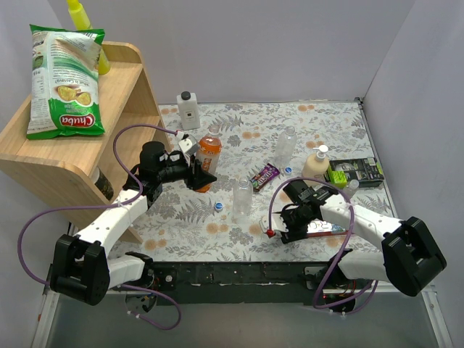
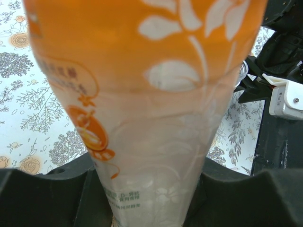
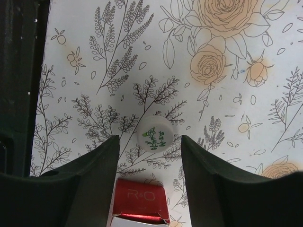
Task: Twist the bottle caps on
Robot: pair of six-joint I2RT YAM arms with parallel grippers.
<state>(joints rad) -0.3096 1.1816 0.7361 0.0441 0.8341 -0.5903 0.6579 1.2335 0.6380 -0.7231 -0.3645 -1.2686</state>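
My left gripper (image 1: 200, 175) is shut on the orange bottle (image 1: 210, 151) low on its body. The bottle fills the left wrist view (image 2: 142, 94), wedged between both fingers (image 2: 42, 198). My right gripper (image 1: 278, 230) is open and points down at the table. A whitish cap (image 3: 154, 135) with green print lies on the cloth between its fingertips (image 3: 99, 161), untouched; it is hidden in the top view (image 1: 261, 227). Two clear bottles stand uncapped at centre (image 1: 242, 199) and farther back (image 1: 286, 145). Blue caps lie by the centre bottle (image 1: 218, 206) and near the far one (image 1: 288, 170).
A small red box (image 3: 140, 201) lies just under my right gripper. A cream pump bottle (image 1: 317, 163), green box (image 1: 355, 172), snack bar (image 1: 264, 176) and white square bottle (image 1: 188, 109) sit around. A wooden shelf (image 1: 80, 156) with a chips bag stands at the left.
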